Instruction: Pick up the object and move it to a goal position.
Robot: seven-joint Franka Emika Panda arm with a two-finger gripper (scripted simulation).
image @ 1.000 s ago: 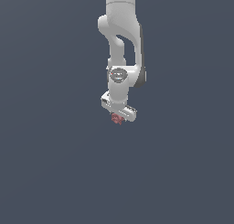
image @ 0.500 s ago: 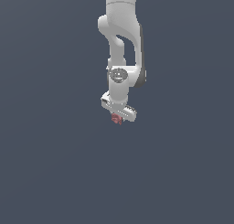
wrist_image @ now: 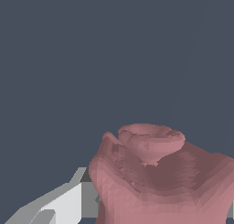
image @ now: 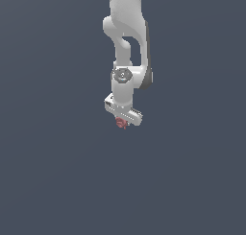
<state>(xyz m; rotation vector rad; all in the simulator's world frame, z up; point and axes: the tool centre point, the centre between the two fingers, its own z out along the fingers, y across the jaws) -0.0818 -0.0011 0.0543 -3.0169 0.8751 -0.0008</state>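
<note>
1. Hardly any movement is seen since the earlier frames; the arm (image: 126,47) hangs at the same spot.
2. No writing or label can be read anywhere.
3. The gripper (image: 122,119) is closed on the object (image: 121,123), a lumpy pinkish-red thing filling the lower right of the wrist view (wrist_image: 155,182) beside one grey finger (wrist_image: 68,202).
4. Plain dark grey background is seen on all sides, with open room all around.
</note>
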